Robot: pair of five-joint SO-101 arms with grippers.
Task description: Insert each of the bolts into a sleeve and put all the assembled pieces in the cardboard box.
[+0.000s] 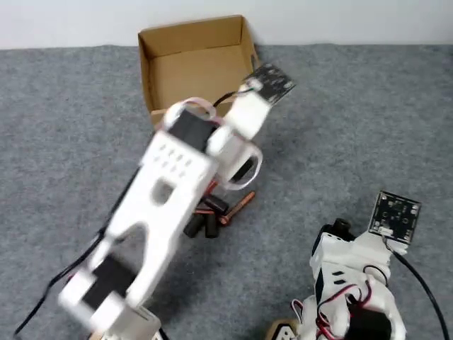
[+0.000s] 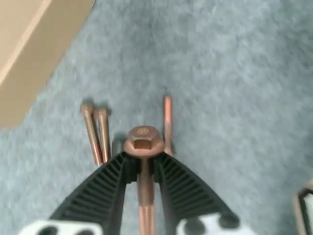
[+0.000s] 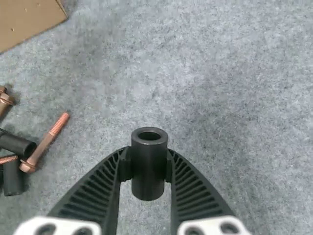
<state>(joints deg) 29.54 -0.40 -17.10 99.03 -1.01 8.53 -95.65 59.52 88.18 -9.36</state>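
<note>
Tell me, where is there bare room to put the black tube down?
The grey mat is bare between the cardboard box and the right arm, and also left of the box. It is crowded around the pile of bolts and sleeves beside the left arm.

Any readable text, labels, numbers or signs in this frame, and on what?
No text can be read.
On the bolt in the left hand: any head marks are too blurred to read.
On the sleeve in the right hand: plain black, nothing.
On the box: plain cardboard, nothing.
On the camera boards: any print is too small to read.
</note>
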